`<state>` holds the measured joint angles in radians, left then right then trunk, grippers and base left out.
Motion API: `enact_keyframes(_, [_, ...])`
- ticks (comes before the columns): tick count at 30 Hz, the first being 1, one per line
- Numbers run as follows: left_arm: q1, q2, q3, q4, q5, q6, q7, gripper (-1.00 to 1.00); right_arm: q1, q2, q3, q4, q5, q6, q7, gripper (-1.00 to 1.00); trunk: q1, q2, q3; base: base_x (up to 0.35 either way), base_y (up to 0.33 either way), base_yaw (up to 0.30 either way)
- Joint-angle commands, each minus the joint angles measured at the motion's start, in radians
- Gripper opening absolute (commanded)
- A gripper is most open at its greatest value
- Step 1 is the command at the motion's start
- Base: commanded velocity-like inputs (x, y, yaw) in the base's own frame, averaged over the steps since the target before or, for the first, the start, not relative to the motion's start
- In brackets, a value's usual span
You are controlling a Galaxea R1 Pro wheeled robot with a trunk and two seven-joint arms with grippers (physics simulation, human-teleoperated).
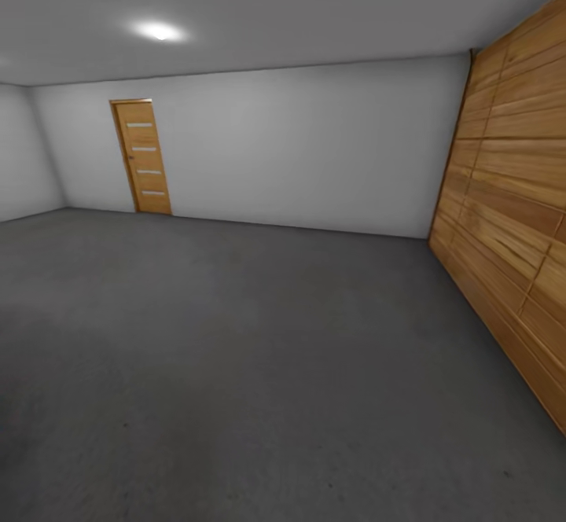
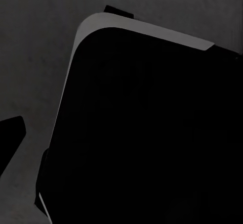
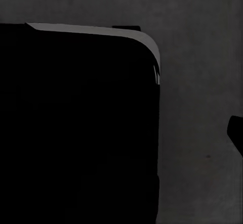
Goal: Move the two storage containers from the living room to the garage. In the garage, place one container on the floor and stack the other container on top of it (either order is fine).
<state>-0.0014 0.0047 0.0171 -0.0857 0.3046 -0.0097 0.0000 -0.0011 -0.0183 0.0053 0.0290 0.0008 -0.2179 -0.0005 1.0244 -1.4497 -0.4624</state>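
- Garage: bare concrete floor (image 1: 236,365), pale grey walls (image 1: 314,145), plank garage door (image 1: 511,215) on the right, small wooden door (image 1: 142,156) at the far wall, ceiling light (image 1: 160,31) on.
- Robot looks to be in transit, probably scouting a drop spot.
- Wrist views: a dark rounded-corner body (image 2: 152,133) over the floor, likely the robot's own base.
- Containers: whereabouts can't tell.
- Grippers: clenched or released, can't tell.

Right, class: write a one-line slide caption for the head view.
Bare garage: dark concrete floor, pale walls, small wooden door, plank garage door at right.
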Motion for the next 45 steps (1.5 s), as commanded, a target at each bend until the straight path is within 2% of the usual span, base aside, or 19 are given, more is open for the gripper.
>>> enact_keyframes(1, [0.000,0.000,0.001,0.000,0.004,-0.001,0.000,1.00,0.000,0.000,0.000,0.002,0.000,-0.005,0.000,1.00,0.001,0.000,-0.001,0.316,0.000,0.219])
enact_keyframes(45, [0.000,-0.002,0.001,0.000,0.004,-0.001,0.000,1.00,0.000,-0.003,-0.010,0.002,-0.013,-0.005,-0.001,1.00,0.001,0.000,-0.001,0.316,0.000,0.273])
